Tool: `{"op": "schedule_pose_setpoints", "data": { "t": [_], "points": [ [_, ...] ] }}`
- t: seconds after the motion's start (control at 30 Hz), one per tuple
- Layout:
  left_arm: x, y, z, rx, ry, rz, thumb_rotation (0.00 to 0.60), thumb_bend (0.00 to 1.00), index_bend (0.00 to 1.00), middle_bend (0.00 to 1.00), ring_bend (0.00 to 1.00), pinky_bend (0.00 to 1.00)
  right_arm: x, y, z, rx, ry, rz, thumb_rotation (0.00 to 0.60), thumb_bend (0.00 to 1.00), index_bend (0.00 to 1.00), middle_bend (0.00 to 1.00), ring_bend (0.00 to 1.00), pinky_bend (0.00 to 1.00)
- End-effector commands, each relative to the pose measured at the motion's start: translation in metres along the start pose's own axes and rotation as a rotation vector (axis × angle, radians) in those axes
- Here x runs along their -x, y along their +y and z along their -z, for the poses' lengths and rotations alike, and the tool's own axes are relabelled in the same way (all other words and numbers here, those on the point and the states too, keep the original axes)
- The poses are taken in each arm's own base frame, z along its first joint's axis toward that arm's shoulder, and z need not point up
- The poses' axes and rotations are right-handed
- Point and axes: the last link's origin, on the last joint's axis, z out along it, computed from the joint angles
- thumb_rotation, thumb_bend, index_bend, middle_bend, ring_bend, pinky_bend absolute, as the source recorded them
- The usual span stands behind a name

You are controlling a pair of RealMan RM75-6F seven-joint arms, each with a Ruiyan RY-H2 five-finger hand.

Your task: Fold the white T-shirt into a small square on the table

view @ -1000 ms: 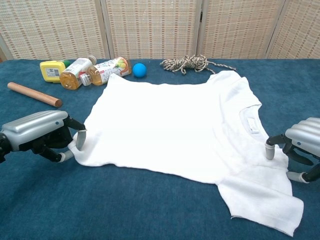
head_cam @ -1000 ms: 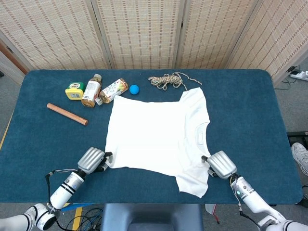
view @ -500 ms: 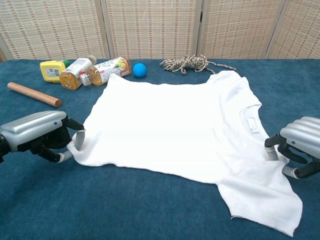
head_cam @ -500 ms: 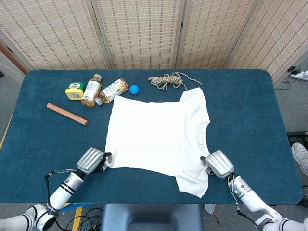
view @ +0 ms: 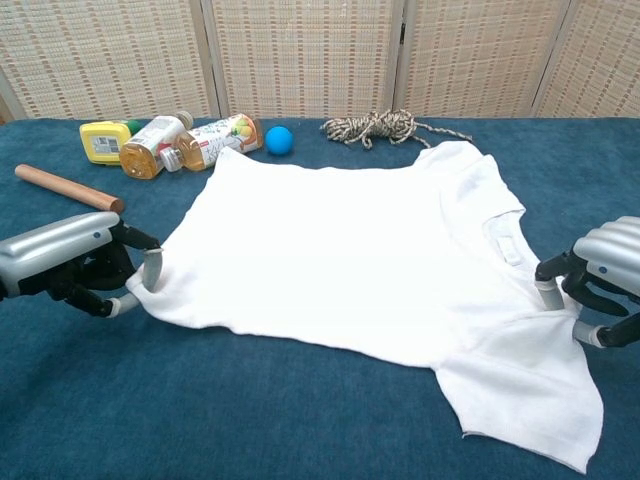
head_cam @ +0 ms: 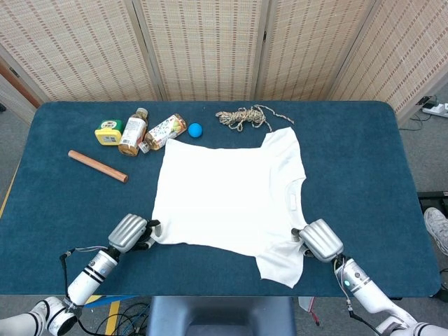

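The white T-shirt point(head_cam: 227, 192) lies spread flat on the blue table point(head_cam: 364, 161), collar toward the right and one sleeve point(head_cam: 280, 262) near the front edge. My left hand point(head_cam: 129, 233) sits at the shirt's near left hem corner and pinches it, with the thumb on top of the cloth point(view: 150, 268). My right hand point(head_cam: 320, 240) is at the near right, beside the sleeve seam. It pinches the cloth there, and a small ridge rises next to it. The chest view shows the left hand point(view: 70, 265) and the right hand point(view: 605, 280) at the frame's sides.
Along the far left of the table lie a wooden rod point(head_cam: 98, 166), a yellow tin point(head_cam: 108, 131), two bottles point(head_cam: 131, 131) on their sides and a blue ball point(head_cam: 194, 129). A coil of rope point(head_cam: 241, 117) sits just beyond the shirt's far sleeve.
My left hand has drawn slightly left and back, taking the hem corner with it. My right hand has closed in on the cloth by the sleeve, which now bunches up a little.
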Motion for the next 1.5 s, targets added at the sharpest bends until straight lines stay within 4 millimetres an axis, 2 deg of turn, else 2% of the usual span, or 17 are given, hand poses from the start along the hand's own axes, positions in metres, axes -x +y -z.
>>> {"op": "schedule_pose_setpoints", "data": {
  "t": [0.03, 0.63, 1.13, 1.5],
  "points": [
    [-0.005, -0.001, 0.009, 0.006, -0.001, 0.015, 0.600, 0.50, 0.66, 1.00, 0.95, 1.00, -0.008, -0.003, 0.007, -0.020, 0.015, -0.005, 0.600, 0.53, 0.69, 0.88, 0.96, 1.00],
    [-0.032, 0.004, 0.080, 0.010, 0.011, 0.053, 0.600, 0.50, 0.66, 1.00, 0.95, 1.00, -0.048, -0.009, 0.064, -0.048, 0.089, -0.053, 0.600, 0.53, 0.71, 0.89, 0.97, 1.00],
    [-0.036, 0.017, 0.136, 0.005, 0.006, 0.068, 0.600, 0.50, 0.66, 1.00, 0.95, 1.00, -0.057, -0.017, 0.106, -0.022, 0.135, -0.083, 0.600, 0.53, 0.74, 0.90, 0.97, 1.00],
    [-0.037, 0.027, 0.157, 0.002, 0.004, 0.092, 0.600, 0.50, 0.66, 1.00, 0.95, 1.00, -0.057, -0.023, 0.127, -0.017, 0.142, -0.101, 0.600, 0.53, 0.75, 0.91, 0.97, 1.00]
  ]
}}
